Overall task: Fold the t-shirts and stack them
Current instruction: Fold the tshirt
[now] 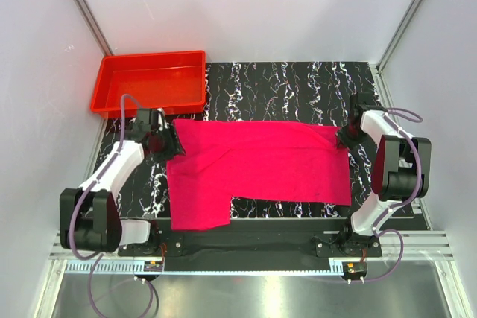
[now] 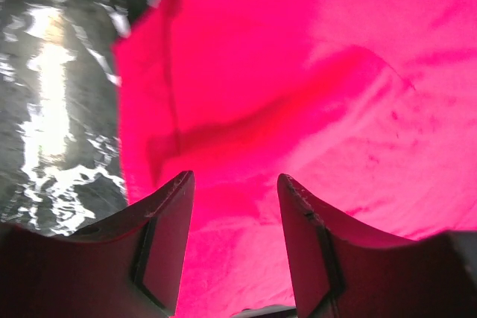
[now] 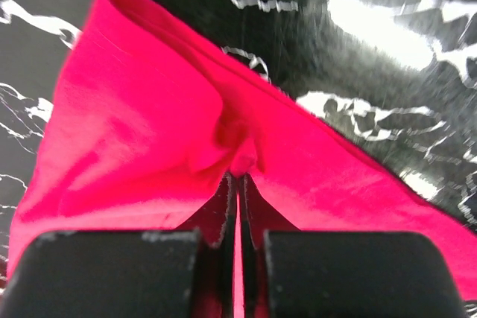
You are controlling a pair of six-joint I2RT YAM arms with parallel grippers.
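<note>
From above, the bright magenta-pink t-shirt (image 1: 261, 173) of soft plain cloth lies spread flat on the black white-veined marble-patterned table (image 1: 298, 83), between the two arms. Its near left part reaches further towards the arm bases than the rest. A rigid red rectangular plastic tray (image 1: 149, 57) sits at the far left corner of the table, just beyond the shirt's far left corner.

The overhead view places the left gripper (image 1: 170, 141) at the shirt's far left corner and the right gripper (image 1: 343, 138) at its far right corner, but both are too small there to read their fingers. The wrist cameras fill that in. The left gripper (image 2: 235, 180) has its fingers (image 2: 168, 214) spread apart over the cloth's edge, with pink cloth showing through the gap and nothing pinched. The right gripper (image 3: 238, 176) has its fingers (image 3: 223, 210) pressed together on a raised fold of the t-shirt (image 3: 134, 132), the cloth puckering at the tips.

Both wrist views are blurred and cut off most of the shirt. Whether the left fingertips touch the cloth cannot be told.
</note>
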